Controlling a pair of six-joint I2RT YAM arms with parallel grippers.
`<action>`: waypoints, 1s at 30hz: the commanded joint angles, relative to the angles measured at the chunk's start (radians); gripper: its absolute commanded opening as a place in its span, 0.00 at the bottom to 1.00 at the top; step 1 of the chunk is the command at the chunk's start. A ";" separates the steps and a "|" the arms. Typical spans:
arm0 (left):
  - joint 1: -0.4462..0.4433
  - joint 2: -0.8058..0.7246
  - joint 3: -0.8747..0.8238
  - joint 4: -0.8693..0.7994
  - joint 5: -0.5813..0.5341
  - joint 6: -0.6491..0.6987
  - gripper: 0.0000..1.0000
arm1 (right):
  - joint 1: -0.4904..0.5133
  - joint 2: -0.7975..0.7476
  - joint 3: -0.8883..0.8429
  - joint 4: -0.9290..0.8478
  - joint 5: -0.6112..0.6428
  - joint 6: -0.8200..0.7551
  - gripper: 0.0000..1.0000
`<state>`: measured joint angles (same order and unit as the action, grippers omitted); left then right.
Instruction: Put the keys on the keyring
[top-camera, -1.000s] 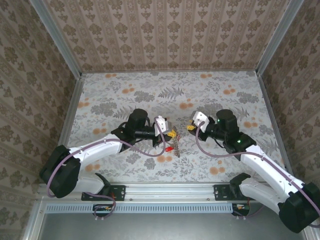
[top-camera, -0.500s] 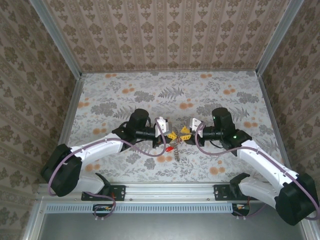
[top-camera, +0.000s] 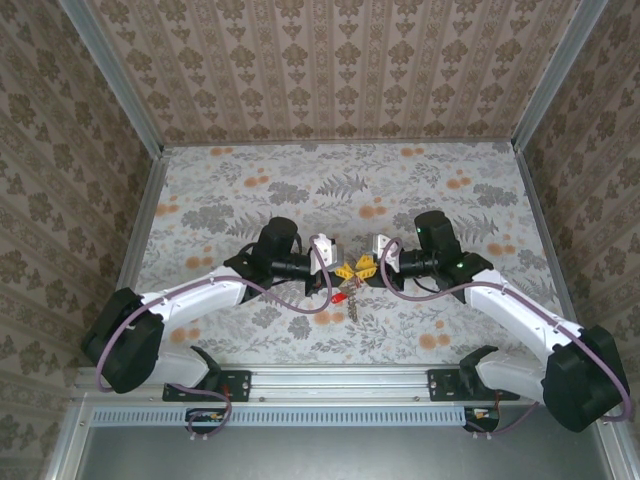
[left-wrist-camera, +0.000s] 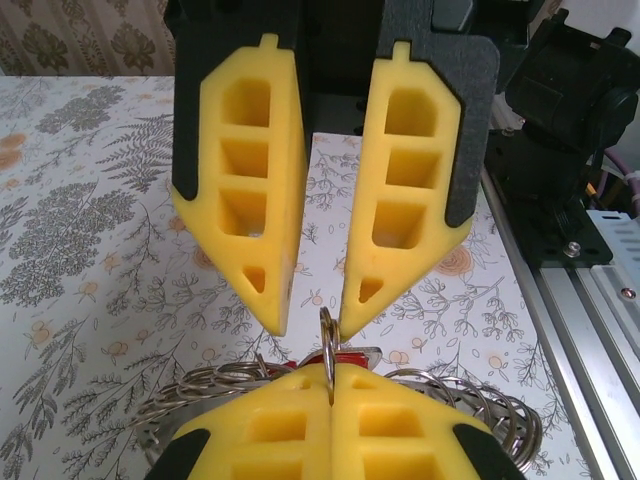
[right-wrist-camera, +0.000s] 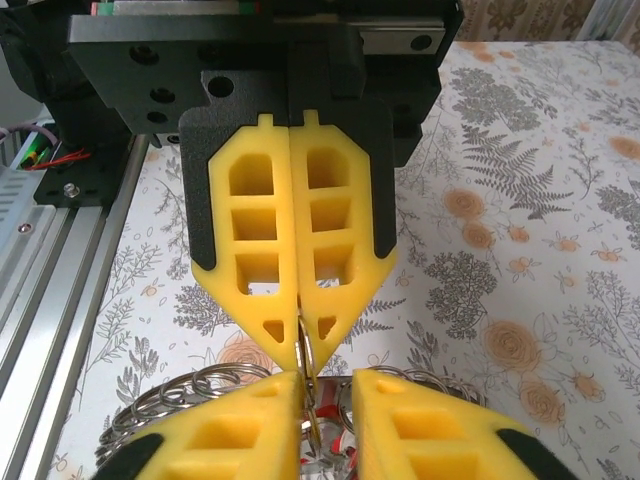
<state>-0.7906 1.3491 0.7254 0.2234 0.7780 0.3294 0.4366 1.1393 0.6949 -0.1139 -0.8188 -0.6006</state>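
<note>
We see the two arms meeting nose to nose over the flowered table (top-camera: 250, 190), near its front middle. The left gripper (top-camera: 343, 270) is clamped tight: in its own wrist view its yellow fingers (left-wrist-camera: 270, 425) press flat together with the thin edge of the keyring (left-wrist-camera: 327, 345) pinched upright between them. Silvery wire loops (left-wrist-camera: 200, 390) fan out to either side below the fingertips. We cannot tell how these loops join the pinched ring. A red-tagged key (left-wrist-camera: 350, 355) peeks out just behind that ring, touching or nearly touching it. The right gripper (left-wrist-camera: 312, 325) faces the left one with its jaws parted. Its two tips hang just above the ring's top edge, one on each side. From the right wrist we see the same pairing reversed: the left gripper (right-wrist-camera: 300, 360) is closed on the ring (right-wrist-camera: 304, 350), and the right gripper's (right-wrist-camera: 325, 385) own fingers (right-wrist-camera: 420, 425) stand apart around it. In the overhead view a small bunch of metal (top-camera: 353, 305) dangles below the meeting fingertips, with a red spot (top-camera: 340, 296) beside it.
</note>
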 joint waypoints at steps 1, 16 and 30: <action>-0.001 0.001 0.036 0.023 0.037 0.017 0.00 | 0.004 0.010 0.028 -0.005 -0.013 -0.024 0.17; 0.000 0.007 0.053 -0.027 -0.005 0.040 0.03 | 0.026 0.017 0.078 -0.099 0.014 -0.052 0.00; -0.021 0.038 0.121 -0.174 -0.070 0.126 0.05 | 0.112 0.016 0.202 -0.316 0.199 -0.102 0.00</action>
<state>-0.8040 1.3705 0.8097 0.0719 0.7273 0.4202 0.5228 1.1542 0.8459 -0.3771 -0.6289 -0.6807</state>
